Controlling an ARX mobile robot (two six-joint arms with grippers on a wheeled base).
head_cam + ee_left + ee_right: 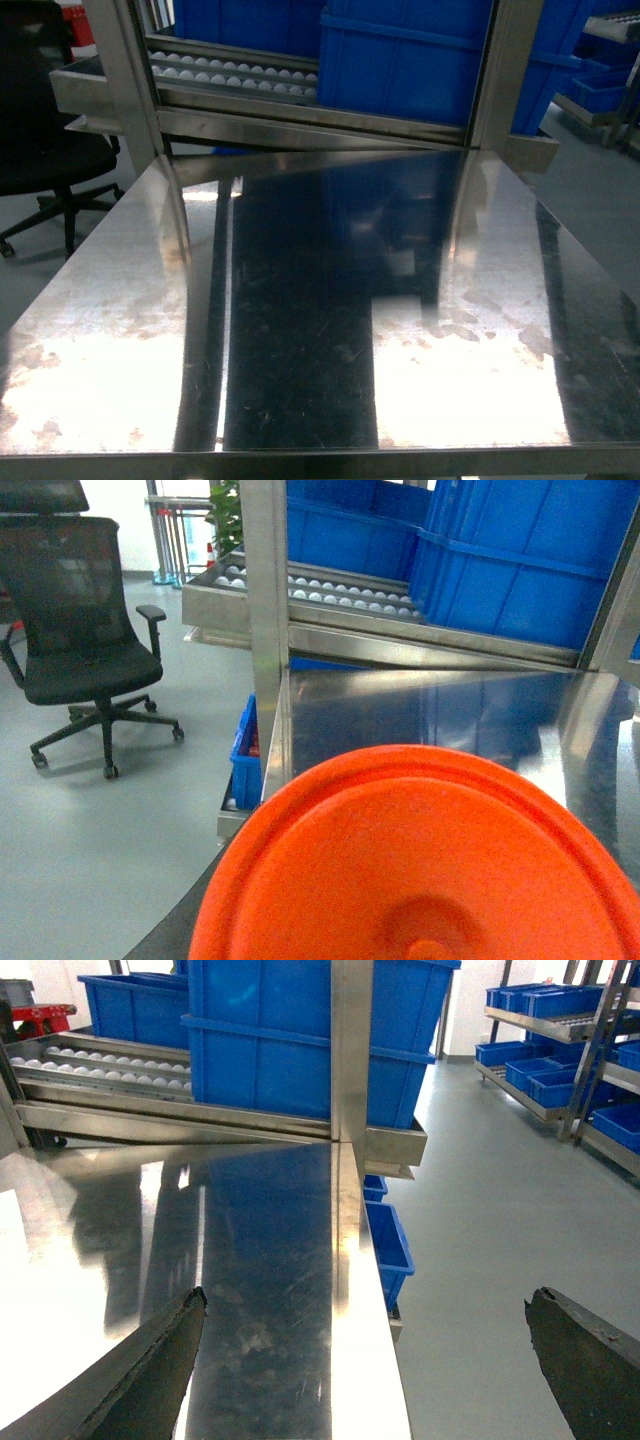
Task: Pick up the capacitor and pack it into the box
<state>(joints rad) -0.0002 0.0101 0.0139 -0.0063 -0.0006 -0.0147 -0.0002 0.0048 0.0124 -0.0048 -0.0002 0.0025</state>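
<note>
Gaping wide, the right gripper [370, 1360] hovers over the steel table's [120, 300] 3 o'clock edge; left jaws can't be seen.

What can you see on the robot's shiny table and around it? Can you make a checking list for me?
Surface: steel table, shiny, scratched and stained, with bright glare patches.
Job's things: orange capacitor held in the left gripper; no pink box in any view.
Clutter: nothing seen on the tabletop.
Grippers: right gripper open, its dark fingers spread over the table's right edge. Left gripper not in view; the orange capacitor fills the bottom of the left wrist view.
Cables: nothing seen.
Surroundings: blue bins on a roller rack behind the table, a black office chair on the left, shelves of blue bins on the right, and a potted plant.
</note>
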